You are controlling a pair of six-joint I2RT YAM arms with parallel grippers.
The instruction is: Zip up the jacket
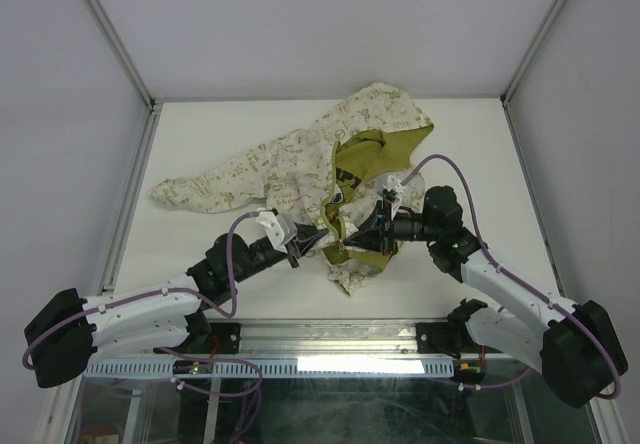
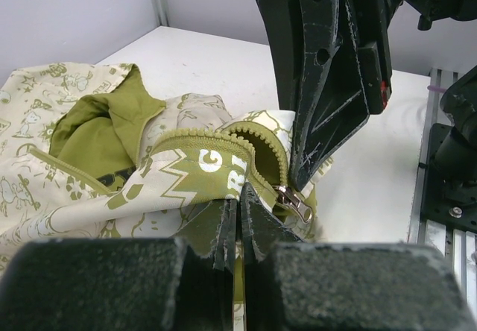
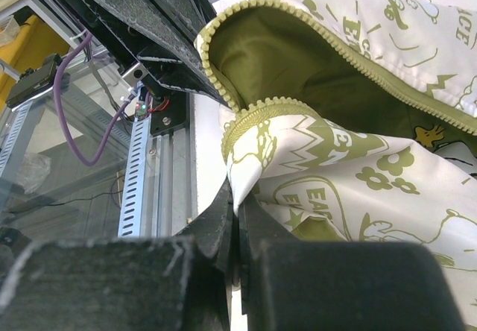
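left arm point(image 1: 150, 309) and right arm point(image 1: 520, 299) both white shells with chunky black joints, biggest black housings point(image 1: 60, 339) down by the metal rail point(image 1: 330, 336), purple cable point(image 1: 232, 264) looping off each one, black wedge fingers point(image 2: 328, 85) pretty scuffed and scratched, tiny red spot point(image 2: 384, 89) on one

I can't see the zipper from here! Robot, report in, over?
Left gripper shut on jacket by the zipper pull. Right gripper shut on its edge. Teeth apart, unzipped. Nothing in the way.
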